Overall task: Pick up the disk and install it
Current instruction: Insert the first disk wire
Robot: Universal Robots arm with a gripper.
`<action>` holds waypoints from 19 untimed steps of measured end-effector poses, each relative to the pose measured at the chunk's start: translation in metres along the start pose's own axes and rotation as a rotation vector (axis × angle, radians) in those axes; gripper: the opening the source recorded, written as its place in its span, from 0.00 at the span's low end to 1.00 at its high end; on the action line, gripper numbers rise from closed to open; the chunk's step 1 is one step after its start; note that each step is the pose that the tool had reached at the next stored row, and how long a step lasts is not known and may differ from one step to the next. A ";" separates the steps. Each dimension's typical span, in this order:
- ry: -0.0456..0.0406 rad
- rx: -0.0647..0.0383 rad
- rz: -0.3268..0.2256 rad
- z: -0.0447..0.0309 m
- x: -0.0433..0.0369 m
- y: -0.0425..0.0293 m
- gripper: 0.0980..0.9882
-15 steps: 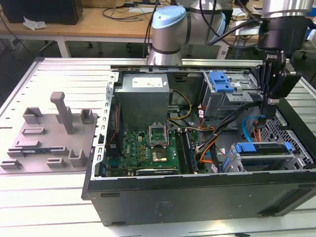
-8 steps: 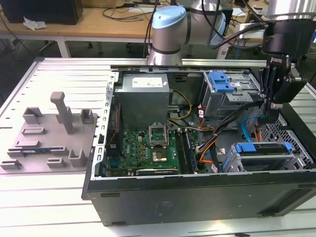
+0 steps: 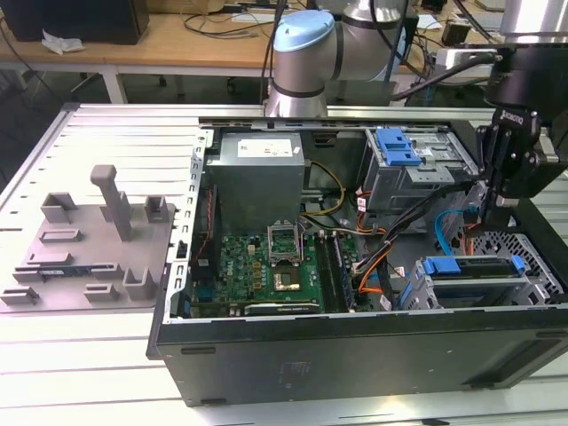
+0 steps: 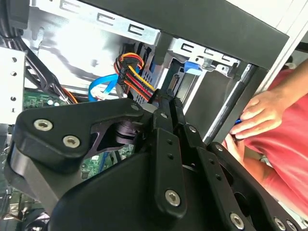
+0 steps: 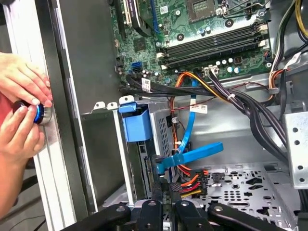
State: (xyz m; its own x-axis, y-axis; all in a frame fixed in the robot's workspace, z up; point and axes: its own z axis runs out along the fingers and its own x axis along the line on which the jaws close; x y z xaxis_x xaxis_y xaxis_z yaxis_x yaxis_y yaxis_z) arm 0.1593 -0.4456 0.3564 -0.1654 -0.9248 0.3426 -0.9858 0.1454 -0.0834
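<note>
Lower cage, exterior view's right: the disk stood on edge inside the grey drive cage.
Long axis: it ran across the exterior view, with the blue carrier end toward that view's left.
Gripper: the gripper hung just above the disk, its fingers drawn together and something thin held between them.
Cables: red and yellow leads sat beside the fingertips.
Person: two hands held a small thing beside the case.
</note>
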 end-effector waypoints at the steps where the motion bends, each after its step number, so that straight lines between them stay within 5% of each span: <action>1: -0.0081 -0.002 0.000 0.0002 0.0014 -0.0006 0.08; 2: -0.0220 -0.004 0.001 0.0003 0.0025 -0.0009 0.08; 5: -0.1206 -0.021 0.003 0.0036 0.0124 -0.0027 0.08; 9: -0.1546 -0.029 0.003 0.0092 0.0275 -0.0051 0.08; 11: -0.1781 -0.035 0.003 0.0122 0.0352 -0.0063 0.08; 13: -0.1918 -0.040 0.003 0.0134 0.0385 -0.0068 0.08; 16: -0.2244 -0.052 0.000 0.0163 0.0460 -0.0081 0.08; 19: -0.2289 -0.056 -0.006 0.0172 0.0482 -0.0088 0.08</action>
State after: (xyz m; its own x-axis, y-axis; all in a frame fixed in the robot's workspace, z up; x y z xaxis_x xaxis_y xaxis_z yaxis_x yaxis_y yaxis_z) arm 0.1604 -0.4975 0.3576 -0.1556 -0.9803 0.1213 -0.9878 0.1533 -0.0283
